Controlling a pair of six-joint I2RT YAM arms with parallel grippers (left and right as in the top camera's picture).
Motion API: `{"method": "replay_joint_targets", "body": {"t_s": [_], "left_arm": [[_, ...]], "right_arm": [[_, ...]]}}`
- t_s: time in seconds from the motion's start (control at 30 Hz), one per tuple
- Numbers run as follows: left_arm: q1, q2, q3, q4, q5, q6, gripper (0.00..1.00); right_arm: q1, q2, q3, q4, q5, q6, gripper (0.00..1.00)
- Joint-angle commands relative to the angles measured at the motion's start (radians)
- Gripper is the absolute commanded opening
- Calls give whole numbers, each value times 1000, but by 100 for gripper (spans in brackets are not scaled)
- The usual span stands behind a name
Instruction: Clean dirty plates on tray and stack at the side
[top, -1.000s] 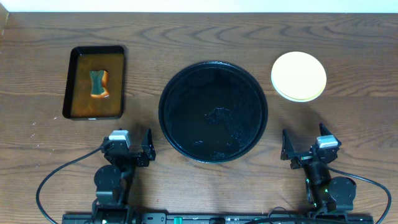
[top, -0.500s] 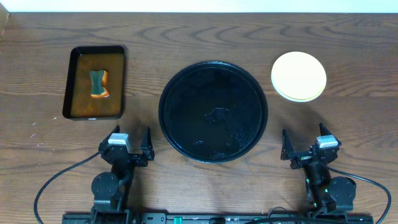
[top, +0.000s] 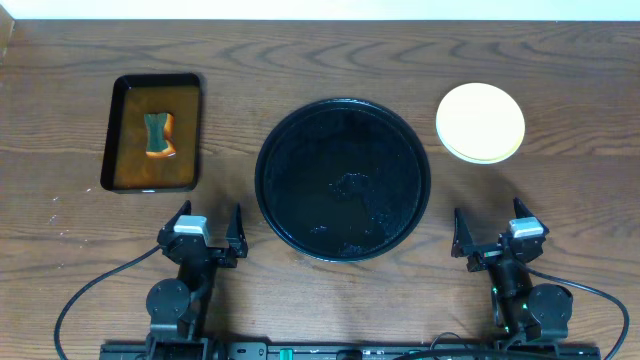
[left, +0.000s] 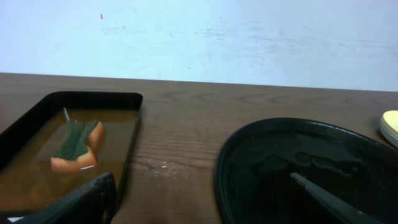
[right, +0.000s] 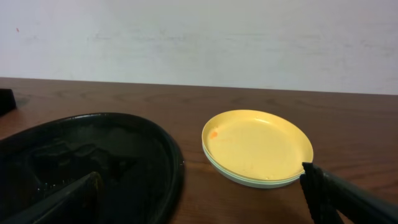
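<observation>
The plates (top: 480, 122) sit stacked near the table's (top: 570, 60) far right corner, well apart from the grippers, the yellow one on top. The round black tray (top: 343, 179) lies mid-table, wet and glossy. The left gripper (top: 211, 214) and right gripper (top: 488, 220) hover by the near edge, jaws spread wide, holding nothing. A sponge (top: 158, 135) lies in the rectangular tray (top: 185, 150) of brown liquid, far left

Even, soft light throughout; faint glare on the glossy tray (top: 300, 150); wrist views slightly soft; shadows weak.
</observation>
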Motion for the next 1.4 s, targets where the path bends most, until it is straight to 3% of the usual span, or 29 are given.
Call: {"method": "replay_joint_targets", "body": {"t_s": [0.0, 1.37], "left_arm": [[-4, -10, -11, -45, 14, 31, 86], [-4, -10, -11, -46, -10, 43, 86]], "right_arm": [[-8, -6, -2, -4, 2, -15, 99], [-8, -6, -2, -4, 2, -15, 99]]}}
